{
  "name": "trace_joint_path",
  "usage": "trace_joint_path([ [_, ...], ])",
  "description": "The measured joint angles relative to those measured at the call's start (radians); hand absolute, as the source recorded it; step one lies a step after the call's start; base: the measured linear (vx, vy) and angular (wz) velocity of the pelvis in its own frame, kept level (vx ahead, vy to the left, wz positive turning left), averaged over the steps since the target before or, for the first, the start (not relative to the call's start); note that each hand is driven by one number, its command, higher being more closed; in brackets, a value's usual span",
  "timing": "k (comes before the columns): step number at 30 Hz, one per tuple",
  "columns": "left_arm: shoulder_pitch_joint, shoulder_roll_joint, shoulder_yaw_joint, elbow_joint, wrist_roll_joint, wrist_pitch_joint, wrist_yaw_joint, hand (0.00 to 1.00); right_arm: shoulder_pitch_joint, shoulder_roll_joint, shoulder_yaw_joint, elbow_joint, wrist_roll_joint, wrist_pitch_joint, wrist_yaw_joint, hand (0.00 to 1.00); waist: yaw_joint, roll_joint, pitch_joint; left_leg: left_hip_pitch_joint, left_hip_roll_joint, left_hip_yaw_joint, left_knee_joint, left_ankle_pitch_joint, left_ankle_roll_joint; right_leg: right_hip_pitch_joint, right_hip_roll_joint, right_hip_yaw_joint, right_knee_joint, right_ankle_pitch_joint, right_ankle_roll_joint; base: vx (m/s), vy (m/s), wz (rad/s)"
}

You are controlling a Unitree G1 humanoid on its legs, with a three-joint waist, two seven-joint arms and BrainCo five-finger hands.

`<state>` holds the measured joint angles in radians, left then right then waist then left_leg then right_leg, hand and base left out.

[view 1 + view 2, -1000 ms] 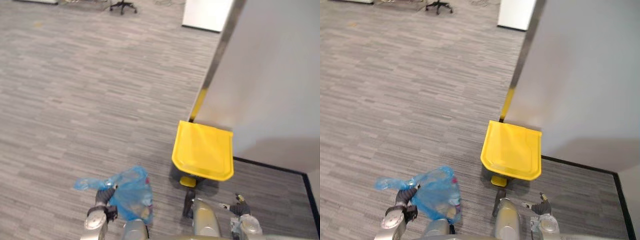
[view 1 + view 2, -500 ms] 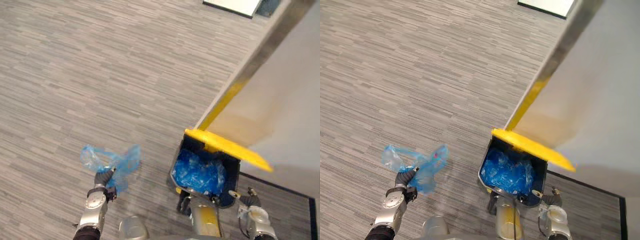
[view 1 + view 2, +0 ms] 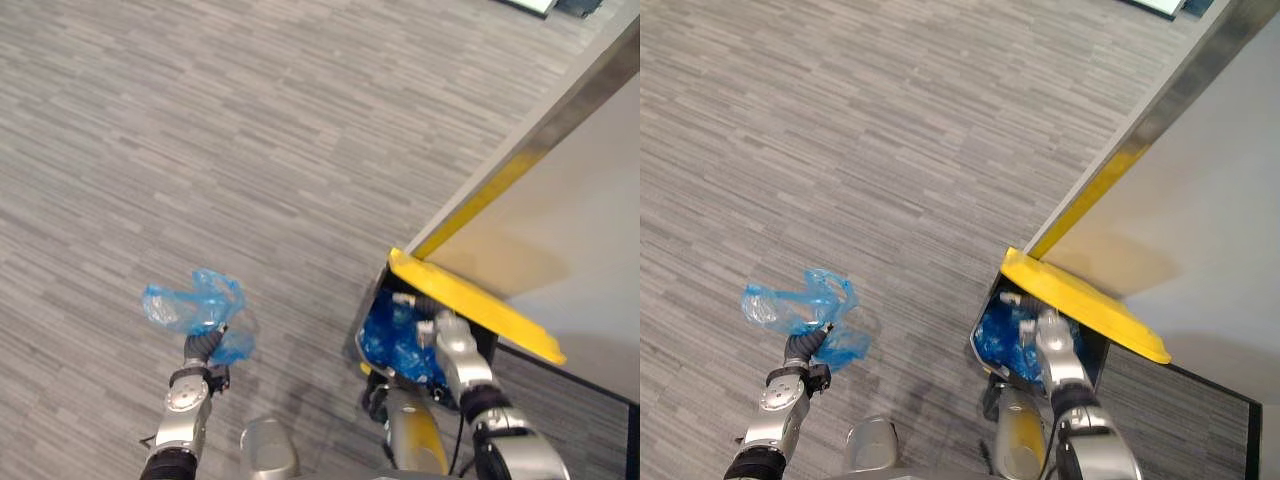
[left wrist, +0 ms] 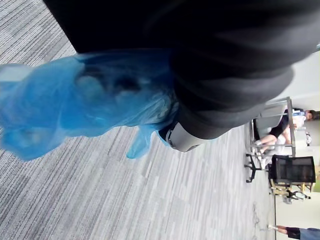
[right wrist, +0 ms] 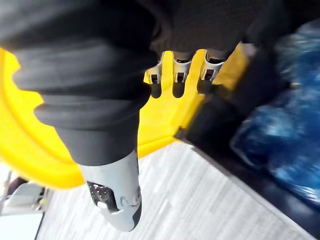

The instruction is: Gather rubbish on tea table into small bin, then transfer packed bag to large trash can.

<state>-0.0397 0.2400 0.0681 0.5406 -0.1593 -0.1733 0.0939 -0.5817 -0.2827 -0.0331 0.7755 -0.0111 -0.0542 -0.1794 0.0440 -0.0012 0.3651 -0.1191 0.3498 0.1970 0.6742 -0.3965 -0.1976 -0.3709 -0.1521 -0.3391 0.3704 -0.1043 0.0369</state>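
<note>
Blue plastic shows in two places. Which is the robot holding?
The blue bag clutched in its left hand, above the carpet; the other blue plastic sits inside the yellow-lidded can.

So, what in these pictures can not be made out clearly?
- Contents of the blue bag in the left hand: too small in the eye views, blurred behind plastic in the left wrist view.
- Whether the right hand touches the yellow lid: the right wrist view leaves it unclear.
- How full the large trash can is: lid and hand cover part of the blue plastic inside.
</note>
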Motion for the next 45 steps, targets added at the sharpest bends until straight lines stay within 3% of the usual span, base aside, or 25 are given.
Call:
trace_joint_path([
  [3,-0.011,0.004,-0.035,-0.020,-0.009,0.000,0.001,1.00,-0.170,-0.093,-0.004,0.154,-0.031,0.016,-0.006,0.00,0.001,-0.001,0.025,-0.024,0.003,-0.002,0.023,-0.001,0.000,-0.016,0.006,0.004,0.001,0.013,-0.020,-0.09,-0.015,-0.04],
  [6,-0.026,0.006,-0.070,-0.048,-0.031,-0.011,0.001,1.00,-0.203,-0.108,-0.007,0.191,-0.039,0.036,-0.012,0.00,0.002,0.001,0.034,-0.044,0.025,0.000,0.052,-0.021,0.008,-0.026,0.029,0.004,-0.005,0.029,-0.030,-0.08,-0.003,-0.07],
  [16,-0.126,-0.010,-0.252,-0.192,-0.066,-0.013,-0.019,1.00,-0.222,-0.117,-0.022,0.098,-0.039,0.042,-0.023,0.00,-0.007,0.029,0.102,-0.090,0.054,0.094,0.230,-0.160,0.066,-0.109,0.061,0.122,0.001,0.129,0.015,-0.18,0.083,-0.37],
  [20,-0.236,-0.007,-0.317,-0.263,-0.097,-0.028,-0.029,1.00,-0.296,-0.119,0.029,0.099,-0.039,0.044,-0.020,0.00,-0.029,0.040,0.110,-0.123,0.052,0.102,0.272,-0.172,0.086,-0.111,0.062,0.130,-0.067,0.198,0.007,-0.12,0.081,-0.13],
  [27,-0.557,0.000,-0.405,-0.380,-0.134,-0.056,-0.009,1.00,-0.379,-0.120,0.054,0.105,-0.035,0.062,-0.013,0.00,-0.039,0.053,0.117,-0.133,0.050,0.091,0.284,-0.166,0.080,-0.105,0.062,0.124,-0.077,0.214,0.002,-0.03,0.052,0.01],
  [36,-0.840,-0.029,-0.483,-0.364,-0.154,-0.097,0.039,1.00,-0.493,-0.119,0.129,0.144,-0.027,0.069,0.009,0.00,-0.063,0.053,0.118,-0.127,0.034,0.105,0.283,-0.166,0.080,-0.105,0.060,0.129,-0.076,0.216,-0.001,-0.01,0.062,0.00],
  [45,-0.972,-0.117,-0.609,-0.115,-0.176,-0.096,0.016,1.00,-0.610,-0.155,0.128,0.153,-0.018,0.051,0.009,0.00,-0.088,0.044,0.155,-0.171,0.019,0.125,0.287,-0.170,0.088,-0.151,0.046,0.143,-0.113,0.239,0.017,-0.03,0.021,-0.07],
])
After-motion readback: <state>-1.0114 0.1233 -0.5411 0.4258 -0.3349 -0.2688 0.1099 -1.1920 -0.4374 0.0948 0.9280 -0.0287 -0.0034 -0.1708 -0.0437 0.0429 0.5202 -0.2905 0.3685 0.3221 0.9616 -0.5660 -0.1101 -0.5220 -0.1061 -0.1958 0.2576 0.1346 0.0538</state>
